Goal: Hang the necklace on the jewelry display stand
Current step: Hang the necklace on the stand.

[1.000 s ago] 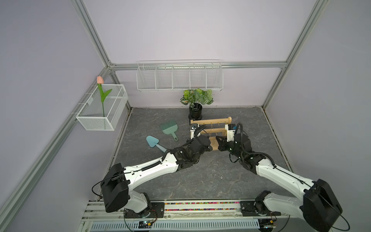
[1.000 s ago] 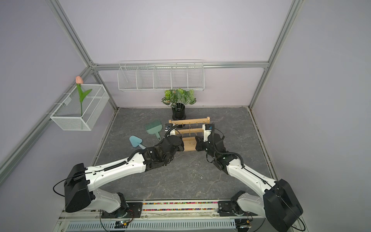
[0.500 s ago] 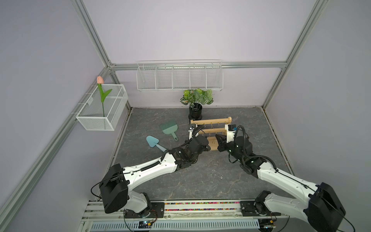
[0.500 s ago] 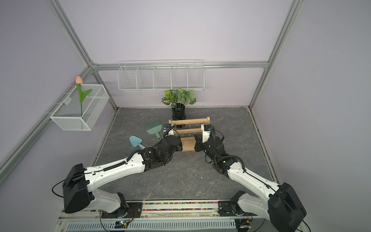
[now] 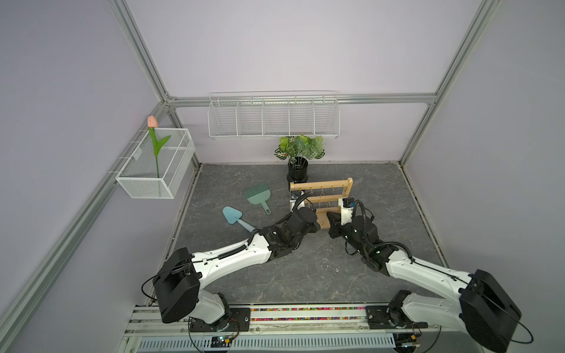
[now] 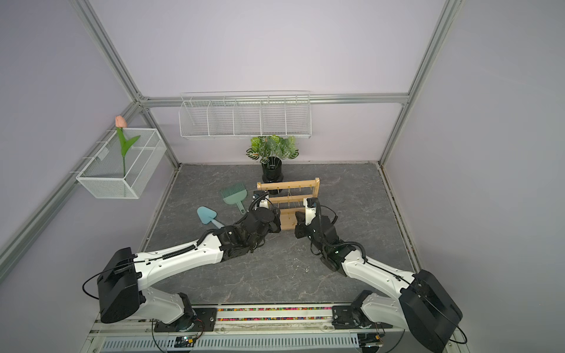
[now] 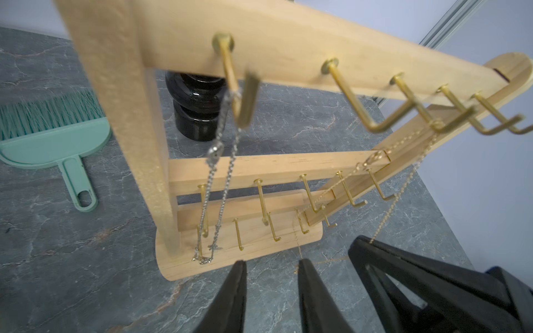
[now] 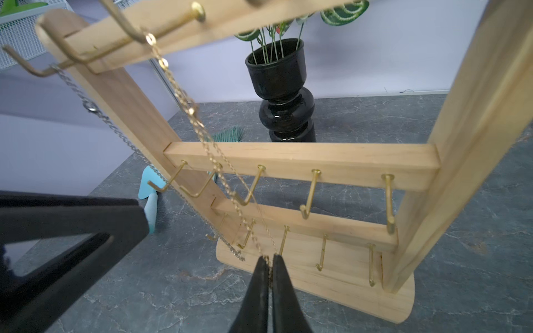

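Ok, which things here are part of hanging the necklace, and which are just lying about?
In the job:
stand
gold necklace
right gripper, shut on it
left gripper, open

Lying about:
silver necklace, already hung
brush
shovel
plant
baskets
tulip

1 light-wood jewelry display stand (image 5: 321, 185), 1 silver chain necklace (image 7: 215, 150), 1 gold chain necklace (image 8: 191, 109).
Also 2 white wire baskets (image 5: 250, 122) (image 5: 143, 188), 1 black-potted plant (image 5: 298, 171), 1 green hand brush (image 5: 256, 195), 1 pale-blue trowel (image 5: 230, 214), 1 pink tulip (image 5: 152, 121).
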Controlling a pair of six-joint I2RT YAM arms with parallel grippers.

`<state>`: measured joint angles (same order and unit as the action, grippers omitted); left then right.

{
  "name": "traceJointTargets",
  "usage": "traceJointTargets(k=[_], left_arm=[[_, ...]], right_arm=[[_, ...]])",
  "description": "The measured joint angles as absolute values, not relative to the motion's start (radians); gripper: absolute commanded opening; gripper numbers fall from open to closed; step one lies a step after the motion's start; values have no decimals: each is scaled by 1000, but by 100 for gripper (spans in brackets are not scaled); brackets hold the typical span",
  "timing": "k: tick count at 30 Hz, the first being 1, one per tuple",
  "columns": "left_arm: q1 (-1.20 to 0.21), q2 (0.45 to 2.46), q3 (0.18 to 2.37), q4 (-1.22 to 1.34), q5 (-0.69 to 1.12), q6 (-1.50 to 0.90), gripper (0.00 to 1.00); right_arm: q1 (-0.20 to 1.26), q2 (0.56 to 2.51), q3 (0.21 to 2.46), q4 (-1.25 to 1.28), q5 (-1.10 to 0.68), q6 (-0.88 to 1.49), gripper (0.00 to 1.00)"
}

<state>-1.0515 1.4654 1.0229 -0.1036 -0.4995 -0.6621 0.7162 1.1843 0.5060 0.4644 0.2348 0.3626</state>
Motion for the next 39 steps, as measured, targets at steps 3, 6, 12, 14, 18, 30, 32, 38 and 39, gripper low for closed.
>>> traceJointTargets(k=[3, 6, 12, 14, 18, 30, 32, 38, 39], left_arm=[[-1051, 1486, 989, -43, -474, -679, 38], [-1051, 1510, 932, 33, -454, -692, 40], [-1051, 1551, 894, 149, -445, -699, 42], [-1051, 1560, 894, 197, -444, -698, 43], [-1050, 1586, 894, 286, -439, -696, 43], [-1050, 1682, 922, 347, -426, -699, 45], [-1050, 1695, 931, 353, -427, -699, 45], [-1050, 1719, 939, 376, -433, -706, 45], [-1050, 1721, 940, 377, -434, -707, 44]], right_arm=[[716, 1195, 495, 492, 240, 364, 9], [716, 1201, 493, 515, 240, 366, 9], [716, 1204, 476, 564, 241, 368, 9], [716, 1211, 469, 576, 240, 370, 9], [716, 1216, 461, 588, 240, 374, 9], [716, 1204, 449, 604, 239, 382, 8], [716, 1198, 445, 604, 239, 385, 8], [715, 1188, 445, 604, 231, 393, 8], [715, 1187, 445, 605, 230, 393, 8]])
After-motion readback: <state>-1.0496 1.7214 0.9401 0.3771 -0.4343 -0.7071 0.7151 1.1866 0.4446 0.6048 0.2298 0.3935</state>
